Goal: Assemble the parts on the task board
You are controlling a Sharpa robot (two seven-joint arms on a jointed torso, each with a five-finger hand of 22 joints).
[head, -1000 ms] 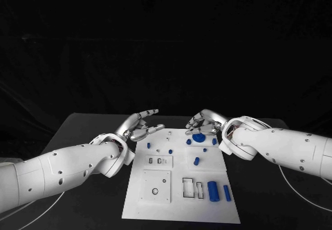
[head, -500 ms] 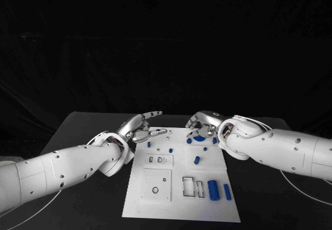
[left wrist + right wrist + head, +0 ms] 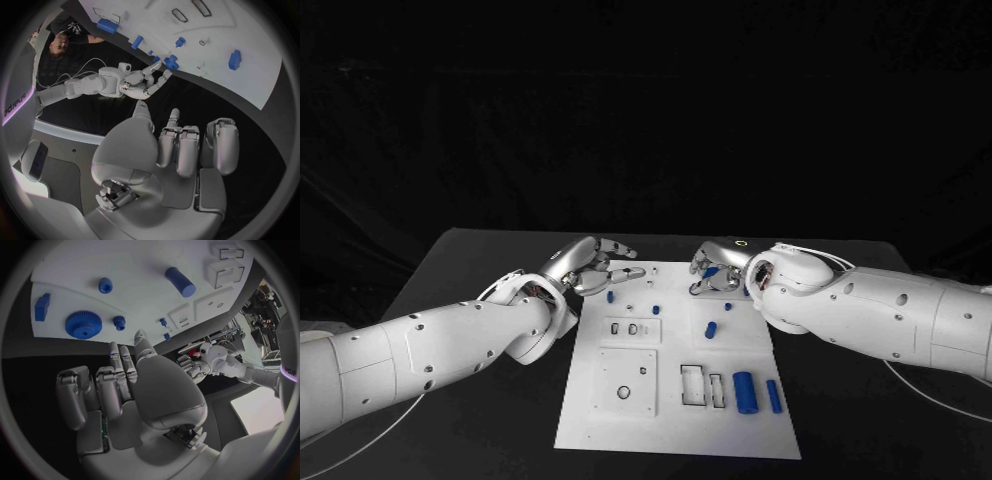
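The white task board (image 3: 678,400) lies in the middle of the black table. At its far end my right hand (image 3: 720,264) hovers with fingers bent and nothing in them. It partly hides a large blue gear (image 3: 81,325) that lies just past its fingertips, beside a small blue gear (image 3: 119,321) and a blue cylinder (image 3: 180,281). My left hand (image 3: 594,264) hangs over the board's far left corner, fingers loosely bent and holding nothing. A blue block (image 3: 235,59) lies on the board just in front of it. Two long blue pieces (image 3: 744,393) lie near the front right.
Small blue pegs (image 3: 710,330) stand along the board's middle. Raised white plates with slots and holes (image 3: 626,383) take up the board's near left. Both forearms reach in over the black table (image 3: 473,260) from either side.
Both hands have sunk toward the board's far end. The right hand has slid over the large blue gear, and the left hand's fingers have curled downward.
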